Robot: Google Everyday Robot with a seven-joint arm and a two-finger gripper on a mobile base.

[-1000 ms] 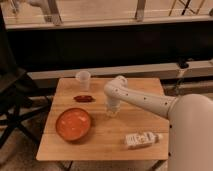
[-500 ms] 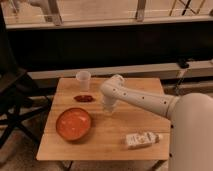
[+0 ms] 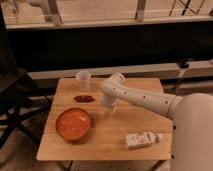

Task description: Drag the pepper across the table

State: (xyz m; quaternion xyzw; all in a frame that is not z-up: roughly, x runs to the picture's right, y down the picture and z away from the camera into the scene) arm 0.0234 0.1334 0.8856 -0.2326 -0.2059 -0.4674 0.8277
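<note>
The pepper is small, dark red and elongated. It lies on the light wooden table left of centre, between the clear cup and the orange bowl. My gripper hangs from the white arm that reaches in from the right. It points down over the table's middle, a short way to the right of the pepper and apart from it.
A clear cup stands at the table's back left. A large orange bowl sits at the front left. A bottle with a white label lies at the front right. A dark office chair stands left of the table.
The arm and gripper have moved left, closer to the pepper. The pepper, cup, bowl and bottle have not moved.
</note>
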